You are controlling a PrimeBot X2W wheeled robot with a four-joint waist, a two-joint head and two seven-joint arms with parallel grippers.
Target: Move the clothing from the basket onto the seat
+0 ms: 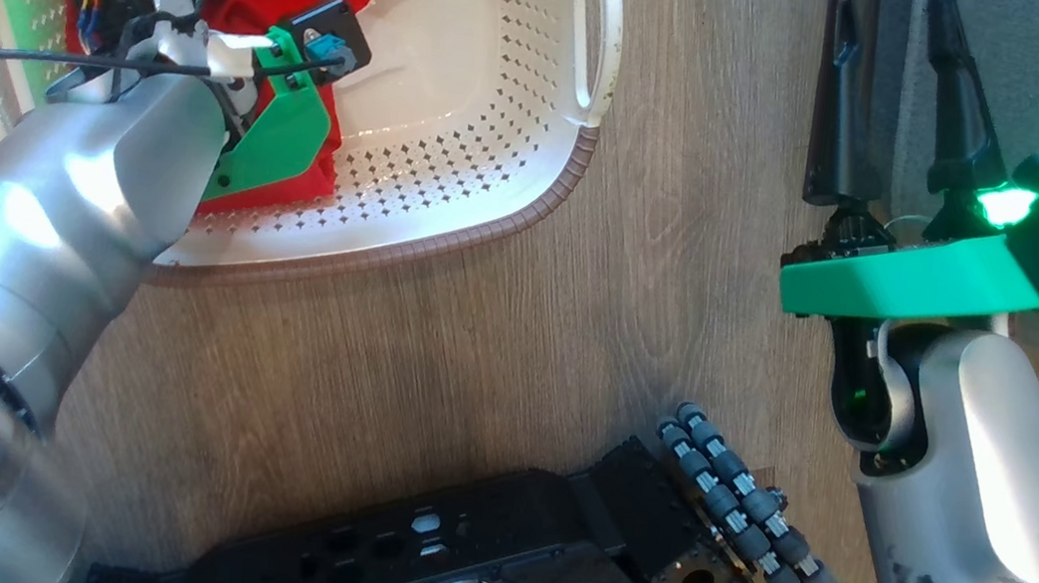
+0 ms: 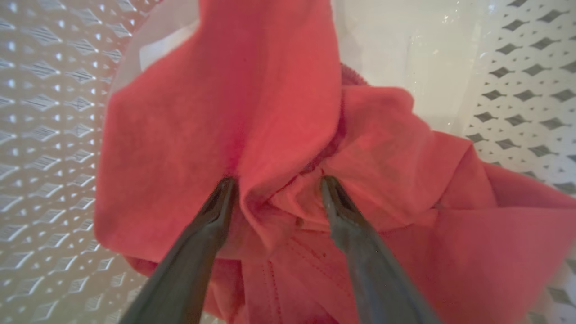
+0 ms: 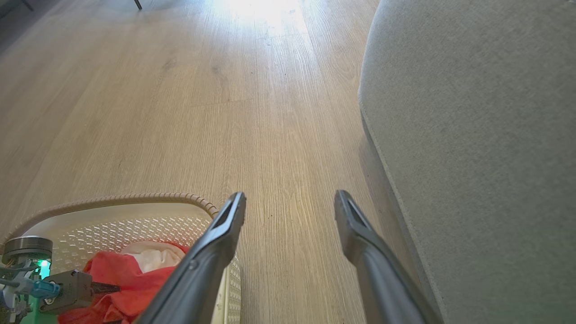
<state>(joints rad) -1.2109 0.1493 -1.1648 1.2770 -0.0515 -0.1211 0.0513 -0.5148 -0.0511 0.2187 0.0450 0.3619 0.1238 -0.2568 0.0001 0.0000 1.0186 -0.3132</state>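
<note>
L jaws apart, pressed into clothing (image 2: 288, 90)

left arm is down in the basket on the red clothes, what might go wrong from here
1. The left gripper has its fingers spread around just one fold of the clothing; closing may pinch a thin layer that slips out.
2. The clothing sits close to the wall of the basket, so lifting could snag and drag it.
3. The seat is across the floor, beside the right gripper; hanging fabric might trail.
</note>
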